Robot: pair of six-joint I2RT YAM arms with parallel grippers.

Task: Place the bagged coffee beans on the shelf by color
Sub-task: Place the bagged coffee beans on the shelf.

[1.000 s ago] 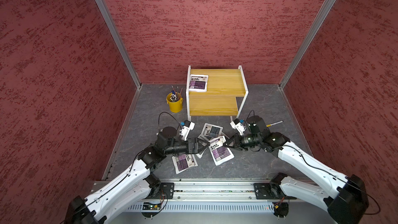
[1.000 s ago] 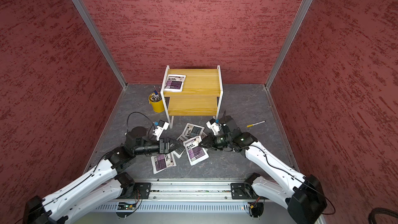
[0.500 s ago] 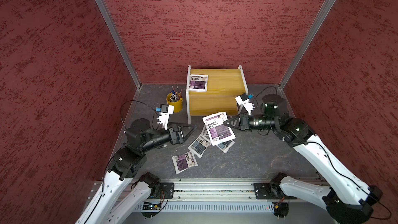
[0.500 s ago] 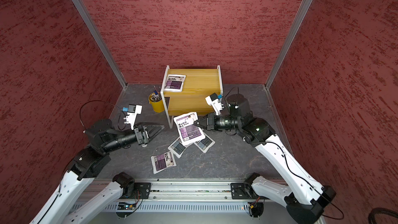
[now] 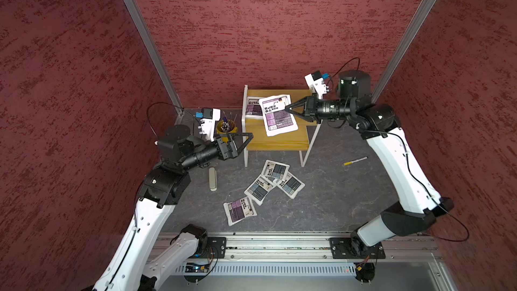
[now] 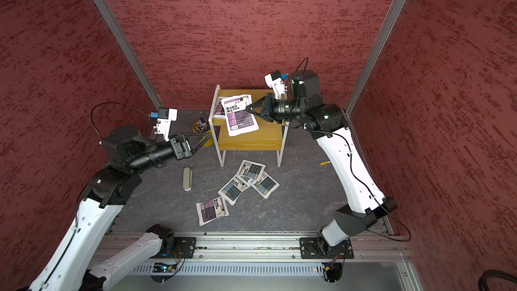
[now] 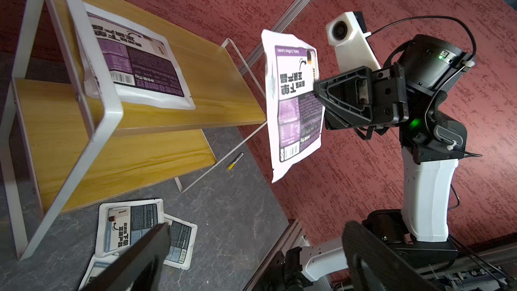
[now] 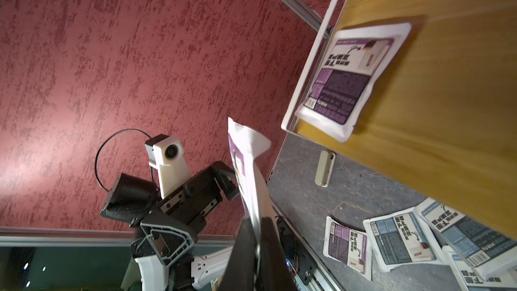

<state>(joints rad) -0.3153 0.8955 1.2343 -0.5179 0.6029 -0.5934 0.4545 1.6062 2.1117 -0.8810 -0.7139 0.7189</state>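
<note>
Purple set is under way. One purple pouch [image 5: 252,108] lies flat on the top board of the shelf [image 5: 279,142], at its left end against the white frame. That is 1 of 6 placed.

The 2nd purple pouch [image 5: 279,117] is in the air, pinched at one edge by the R hand [image 5: 287,108] w/ jaws shut tight on it. It hangs limp above the shelf, next to the 1st pouch. It touches no board, as far as the wrist views show. My read: about to go down beside the 1st, but not released yet.

The L hand [image 5: 245,141] is wide open and empty. It sits above the table [image 5: 321,205], just left of the shelf frame.

Left on the table:
- The 3rd purple pouch [image 5: 240,210] lies alone, nearest the rail.
- 3 blue-grey pouches [image 5: 264,187] sit in a loose overlapping heap in front of the shelf legs.

The lower board is bare, so no blue-grey is sorted yet. With purple going on top, the lower board is prob. for blue-grey.

Est. progress: under a third, i.e. 1 down, 1 in transit, 4 to go. The heap may need separating before clean picks, since the edges overlap.

The pen bucket [image 5: 226,127], marker [image 5: 355,161] and beige case [image 5: 213,179] are not part of the job.
</note>
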